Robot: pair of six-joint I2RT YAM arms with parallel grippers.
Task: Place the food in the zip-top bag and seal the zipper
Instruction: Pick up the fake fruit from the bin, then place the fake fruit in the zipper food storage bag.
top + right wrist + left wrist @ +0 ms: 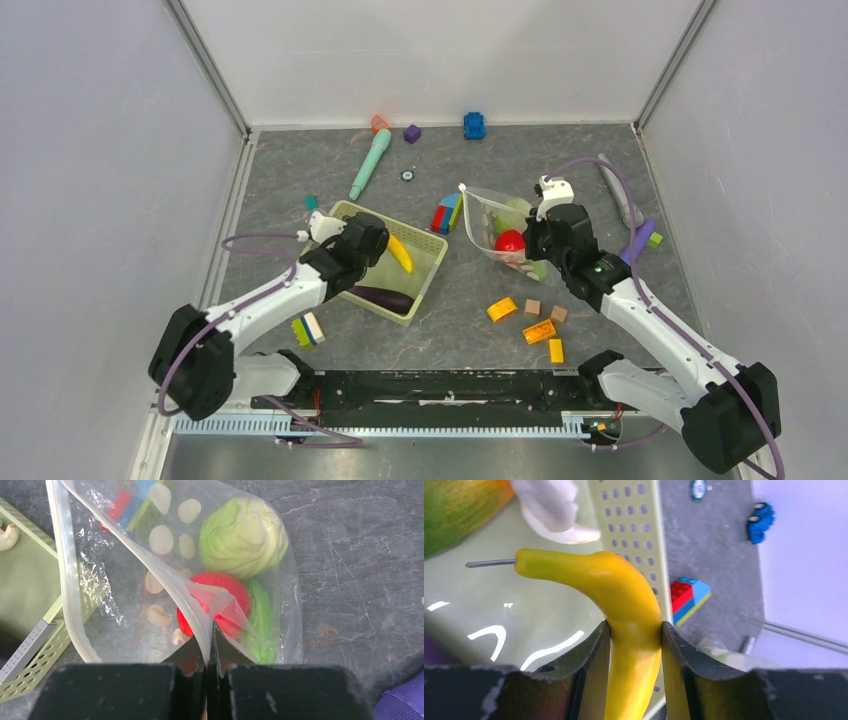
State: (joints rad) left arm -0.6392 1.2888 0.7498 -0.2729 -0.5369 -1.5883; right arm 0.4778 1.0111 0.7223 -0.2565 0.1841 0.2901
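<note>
My left gripper [365, 240] is over the pale green basket [428, 250], shut on a yellow banana-shaped piece [400, 253]. In the left wrist view the piece [624, 585] sits squeezed between both fingers [589, 655], with the mango [454, 510] and a white piece [551, 510] beyond. The dark purple eggplant [382, 297] lies in the basket. My right gripper [545, 235] is shut on one wall of the clear dotted bag [165, 575] and holds its mouth open; the zipper strip [65, 580] runs down the left edge. Inside are the cabbage [242, 535], tomato [220, 600] and cucumber [262, 620].
Orange, yellow and tan blocks [540, 330] lie in front of the bag. A stack of coloured bricks [446, 213] stands between basket and bag. A teal stick [369, 165], purple cube [412, 133] and blue toy [474, 125] lie at the back; a grey pen [620, 190] at right.
</note>
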